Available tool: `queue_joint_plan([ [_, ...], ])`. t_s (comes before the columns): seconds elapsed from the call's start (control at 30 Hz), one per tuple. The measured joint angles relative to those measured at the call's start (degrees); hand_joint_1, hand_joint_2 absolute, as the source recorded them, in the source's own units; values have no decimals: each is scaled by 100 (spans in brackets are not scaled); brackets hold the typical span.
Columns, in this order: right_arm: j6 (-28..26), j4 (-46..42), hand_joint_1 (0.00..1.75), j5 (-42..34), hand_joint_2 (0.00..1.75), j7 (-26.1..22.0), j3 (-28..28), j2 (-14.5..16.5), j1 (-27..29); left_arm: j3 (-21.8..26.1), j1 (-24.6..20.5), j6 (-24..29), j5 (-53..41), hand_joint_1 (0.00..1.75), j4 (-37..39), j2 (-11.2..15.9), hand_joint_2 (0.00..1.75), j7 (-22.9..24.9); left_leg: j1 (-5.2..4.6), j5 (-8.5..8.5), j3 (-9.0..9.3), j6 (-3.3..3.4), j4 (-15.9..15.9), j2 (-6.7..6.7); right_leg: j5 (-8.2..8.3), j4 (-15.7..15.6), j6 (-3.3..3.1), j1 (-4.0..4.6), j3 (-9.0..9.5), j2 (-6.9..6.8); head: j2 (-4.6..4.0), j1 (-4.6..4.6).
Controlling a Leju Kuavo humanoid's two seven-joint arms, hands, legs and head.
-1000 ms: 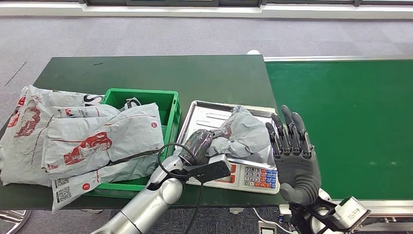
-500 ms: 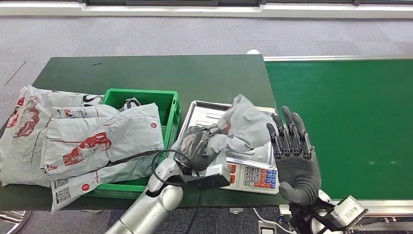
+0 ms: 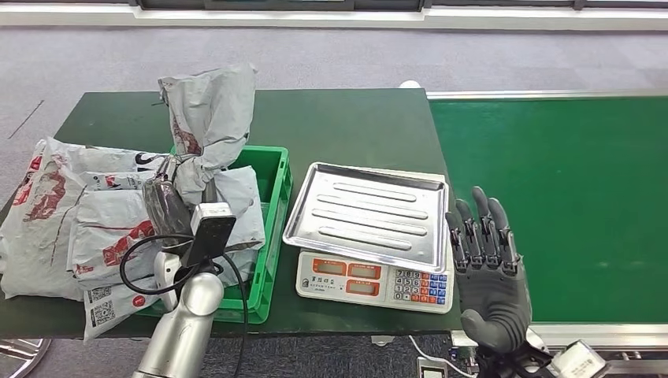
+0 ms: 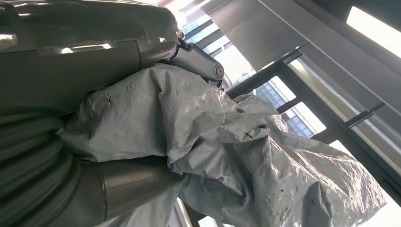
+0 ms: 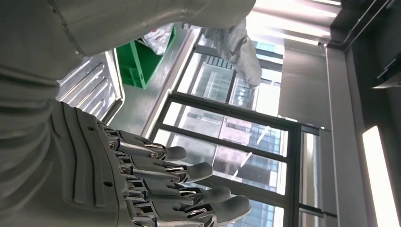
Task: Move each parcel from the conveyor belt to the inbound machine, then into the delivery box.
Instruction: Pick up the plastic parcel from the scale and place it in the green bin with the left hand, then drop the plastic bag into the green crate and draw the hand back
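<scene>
My left hand (image 3: 167,206) grips a crumpled grey parcel (image 3: 206,118) and holds it up over the green delivery box (image 3: 272,206). The left wrist view shows the same parcel (image 4: 227,156) bunched between the thumb and fingers of my left hand (image 4: 90,118). The inbound machine, a scale with a bare steel tray (image 3: 370,214), stands right of the box. My right hand (image 3: 484,272) hovers open by the scale's right side, fingers straight and apart; the right wrist view shows that right hand (image 5: 142,184) holding nothing. The green conveyor belt (image 3: 559,197) carries no parcel.
Several grey parcels with red print (image 3: 118,228) are heaped in and over the box's left side, spilling onto the dark green table (image 3: 331,118). The scale's keypad (image 3: 413,285) faces me near the table's front edge. Grey floor lies beyond the table.
My left hand lifted the grey parcel off the scale tray and carried it left and up over the green box. The tray is now bare. My right hand dropped slightly.
</scene>
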Motion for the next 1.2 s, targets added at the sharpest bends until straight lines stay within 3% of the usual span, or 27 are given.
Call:
queue_joint_plan([
  [1.2,-7,-62,0,0,175,0,0,-1,25,90,32,-7,7,175,-64,-11,175,-7,0,0,0,0,-1,1,0,0,0,1,-1,1,0,0],
])
